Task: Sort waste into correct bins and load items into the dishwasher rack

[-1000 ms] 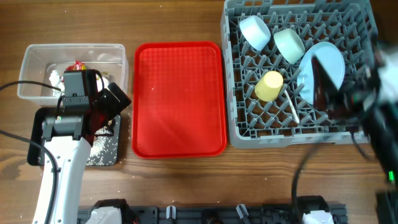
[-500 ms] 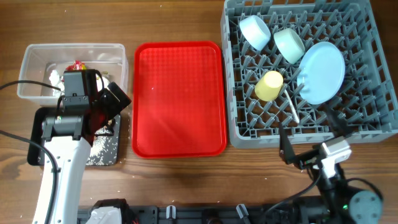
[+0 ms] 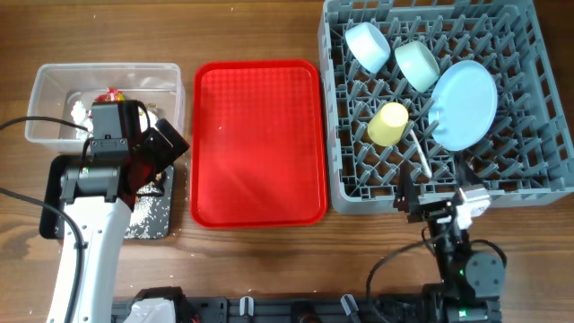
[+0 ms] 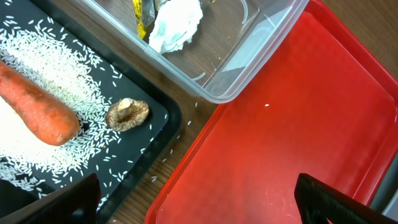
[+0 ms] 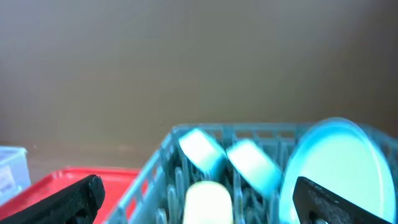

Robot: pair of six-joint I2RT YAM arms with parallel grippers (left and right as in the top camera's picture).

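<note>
The grey rack (image 3: 538, 170) at right holds two pale bowls (image 3: 368, 45), a blue plate (image 3: 465, 105), a yellow cup (image 3: 388, 124) and a white spoon (image 3: 420, 152). The red tray (image 3: 258, 144) sits at centre. The clear tub (image 3: 54, 81) contains tissue (image 3: 79, 112). The adjoining black tray (image 3: 49, 224) carries rice (image 3: 151, 215). The right gripper (image 3: 438, 202), jaws apart, sits at the rack's near edge.

**Rack loaded, waste in both bins**

On your right, the grey rack (image 3: 538, 184) holds two pale bowls (image 3: 368, 45) tipped on their sides. The blue plate (image 3: 465, 106) stands tilted just beside them. The yellow cup (image 3: 388, 124) lies mid-rack with the white spoon (image 3: 421, 154) next to it. On your left, the clear tub (image 3: 49, 82) contains the tissue (image 4: 177, 25) and wrappers (image 4: 142, 14). The black tray (image 4: 158, 112) carries the carrot (image 4: 34, 112), scattered rice (image 4: 59, 74) and a brown lump (image 4: 127, 114).
</note>
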